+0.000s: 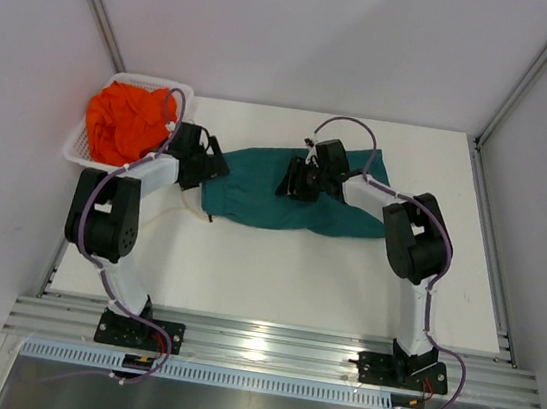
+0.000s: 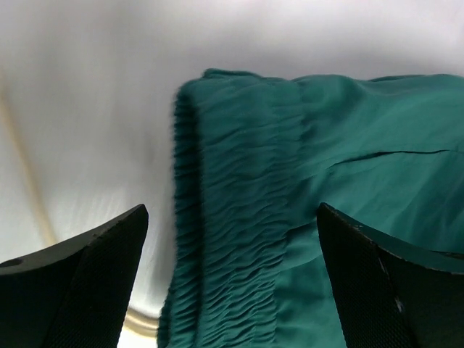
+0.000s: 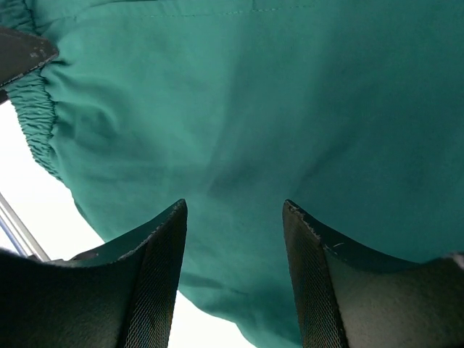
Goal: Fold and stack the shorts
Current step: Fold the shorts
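Hovering with jaws apart and empty, the left gripper [image 2: 232,217] and right gripper [image 3: 233,210] sit over the teal shorts [image 1: 254,200] on the table [image 1: 274,275]; pinching one layer could bunch them. The orange shorts [image 1: 128,123] lie in the far-left basket [image 1: 158,83].

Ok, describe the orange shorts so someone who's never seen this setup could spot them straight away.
Start at the white table, then go to its far left corner, where a white mesh basket sits. The orange shorts are the crumpled bright heap inside it, unlike the teal shorts, which lie spread out on the table between the two arms.
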Controlling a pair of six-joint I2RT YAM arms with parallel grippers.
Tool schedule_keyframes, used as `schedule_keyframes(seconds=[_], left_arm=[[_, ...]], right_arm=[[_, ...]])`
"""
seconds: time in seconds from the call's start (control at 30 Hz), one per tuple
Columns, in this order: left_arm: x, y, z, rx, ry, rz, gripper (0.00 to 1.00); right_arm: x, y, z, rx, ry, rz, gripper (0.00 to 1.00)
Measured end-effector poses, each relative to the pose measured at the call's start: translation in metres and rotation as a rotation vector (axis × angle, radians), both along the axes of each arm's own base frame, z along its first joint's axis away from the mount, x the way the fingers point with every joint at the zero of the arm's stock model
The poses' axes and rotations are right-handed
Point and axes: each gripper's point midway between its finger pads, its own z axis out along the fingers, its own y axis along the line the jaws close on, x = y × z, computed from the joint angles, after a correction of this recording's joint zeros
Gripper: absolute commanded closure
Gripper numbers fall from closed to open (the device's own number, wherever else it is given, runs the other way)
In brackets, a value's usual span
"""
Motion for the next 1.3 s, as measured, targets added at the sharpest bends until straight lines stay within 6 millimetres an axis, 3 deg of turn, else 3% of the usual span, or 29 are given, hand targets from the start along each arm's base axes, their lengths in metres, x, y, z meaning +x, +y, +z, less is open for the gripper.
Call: schedule_keyframes(seconds=[0.07,0.2,0.47,0.53,0.63,0.77,0.9,1.13,1.3], left_arm=[[0.005,-0.006,-0.003,0.012,0.010,-0.020,0.01],[0.023,-0.017,-0.005,0.020,-0.003,-0.055,0.11],[0.038,-0.030,-0.015,0.099,0.012,-0.097,0.13],[0.040,-0.034,-0.016,0.116,0.018,-0.106,0.18],[0.041,-0.037,-0.021,0.133,0.037,-0.122,0.38],[0.044,-0.038,-0.031,0.145,0.062,-0.141,0.45],[0.046,-0.039,-0.033,0.146,0.069,-0.145,0.45],[0.040,-0.043,-0.032,0.117,0.059,-0.167,0.36],[0.004,-0.054,-0.032,0.073,0.071,-0.162,0.35]], right_arm=[[0.000,0.000,-0.004,-0.003,0.006,0.000,0.41],[0.002,0.002,-0.003,0.001,-0.006,0.000,0.43],[0.000,0.000,-0.008,-0.001,-0.004,-0.001,0.48],[-0.001,0.000,-0.009,-0.001,-0.004,-0.001,0.49],[-0.001,0.000,-0.009,-0.001,-0.003,-0.001,0.50],[-0.001,0.000,-0.009,-0.002,-0.003,-0.001,0.50],[-0.004,0.000,-0.010,-0.008,0.002,0.005,0.51],[-0.018,-0.002,-0.022,-0.064,0.027,0.040,0.51],[-0.032,-0.013,-0.026,-0.092,0.027,0.051,0.50]])
